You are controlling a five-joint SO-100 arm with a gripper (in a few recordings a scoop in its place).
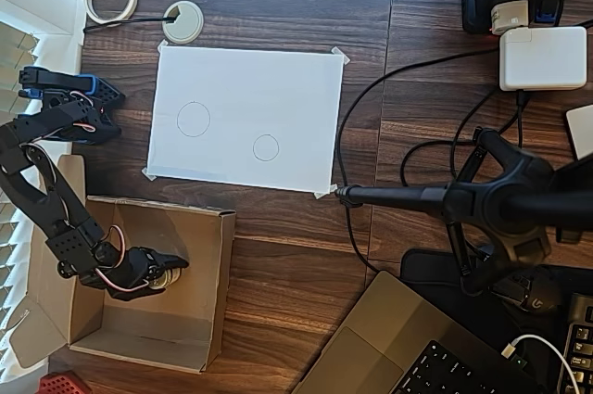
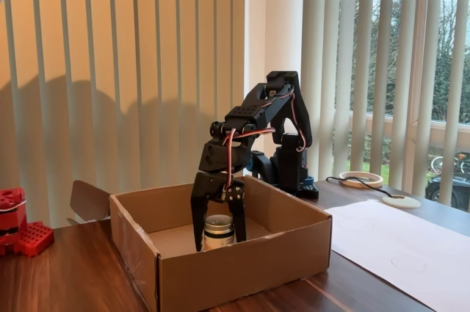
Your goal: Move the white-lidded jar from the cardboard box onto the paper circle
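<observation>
fixed view, jar: the white-lidded jar (image 2: 218, 232) stands upright on the floor of the cardboard box (image 2: 242, 260), its lid showing just above the near wall. i also see it in the overhead view (image 1: 167, 275), half hidden under the wrist.
gripper: my gripper (image 2: 218, 225) points down into the box with one dark finger on each side of the jar. the jaws stand about a jar's width apart; i can't tell from here whether the pads are pressing or only bracketing it, and it sits low, so i see no lift.
box: it sits at the lower left of the overhead view, flaps folded out, walls taller than the jar.
target: the paper circle (image 1: 266, 147) is the smaller outline on the white sheet (image 1: 243, 88), well apart from the box. the larger circle (image 1: 193, 119) lies to its left in that view and is not my goal.
step in hand: as i judge it, securing the grasp before the lift.
how i would do it well: close gently on the glass body below the lid, centred, then rise straight up until the jar clears the box wall before swinging toward the sheet. a tilted or off-centre pinch could let the smooth glass slip.
</observation>
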